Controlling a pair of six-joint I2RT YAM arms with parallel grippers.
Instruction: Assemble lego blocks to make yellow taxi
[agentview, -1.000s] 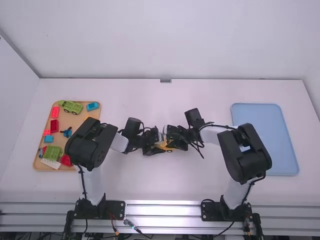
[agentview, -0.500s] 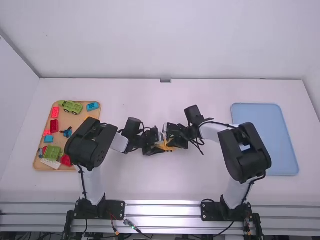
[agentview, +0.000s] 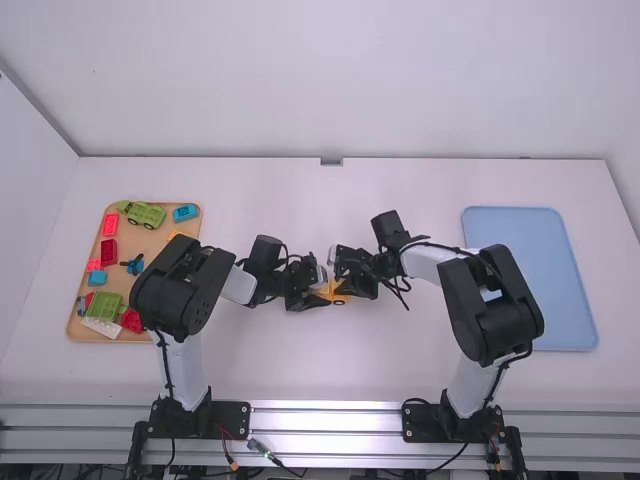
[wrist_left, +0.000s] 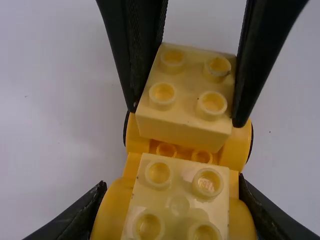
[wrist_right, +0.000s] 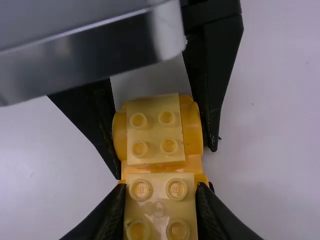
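In the high view my left gripper (agentview: 316, 299) and my right gripper (agentview: 345, 283) meet mid-table at the orange-yellow car base (agentview: 340, 298). Left wrist view: my left gripper (wrist_left: 171, 187) is shut on one end of the wheeled base (wrist_left: 239, 145), which bears a pale yellow block (wrist_left: 179, 192). Over its other end, the right fingers (wrist_left: 250, 65) pinch a second pale yellow block (wrist_left: 185, 122). In the right wrist view my right gripper (wrist_right: 161, 190) is shut on that block (wrist_right: 160, 202), beyond which is the first block (wrist_right: 155, 130). Whether the pinched block is fully seated, I cannot tell.
A wooden tray (agentview: 75, 318) at the left holds a green vehicle (agentview: 142, 214), red blocks (agentview: 109, 251), blue blocks (agentview: 97, 278) and other pieces. At the right lies a blue tray (agentview: 525, 280). Both forearms flank the middle of the table.
My right gripper and its wrist have barely moved. The left arm has stayed still.
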